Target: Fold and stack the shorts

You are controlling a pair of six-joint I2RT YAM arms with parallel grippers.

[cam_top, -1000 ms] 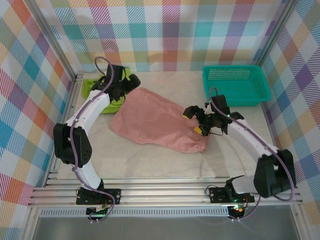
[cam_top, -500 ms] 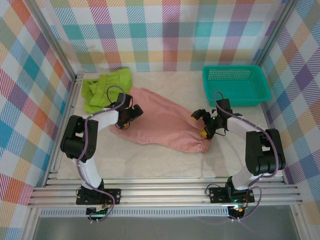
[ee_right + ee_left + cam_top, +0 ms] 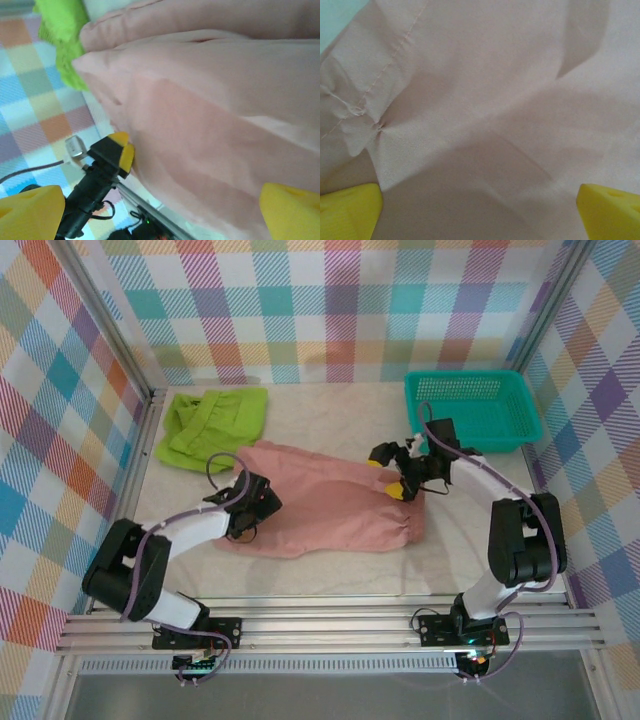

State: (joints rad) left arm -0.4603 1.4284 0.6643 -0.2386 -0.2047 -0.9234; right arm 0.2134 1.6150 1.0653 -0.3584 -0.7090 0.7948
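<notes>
Early going: I have nothing stacked yet.
My left gripper (image 3: pixel 256 508) and right gripper (image 3: pixel 390 472) are spread wide at opposite ends of the pink shorts (image 3: pixel 325 505), which lie folded in half mid-table; the green shorts (image 3: pixel 213 425) sit folded far left.

A: Top view: bright, even, diffuse light from above. Faint soft shadows beside the arms on the pale beige table (image 3: pixel 330 565). No glare; sharp throughout.
B: Left wrist view: dusty salmon pink fabric shorts (image 3: pixel 495 90) in soft focus, broad grey shadow low centre. Right wrist view: background blurred.
</notes>
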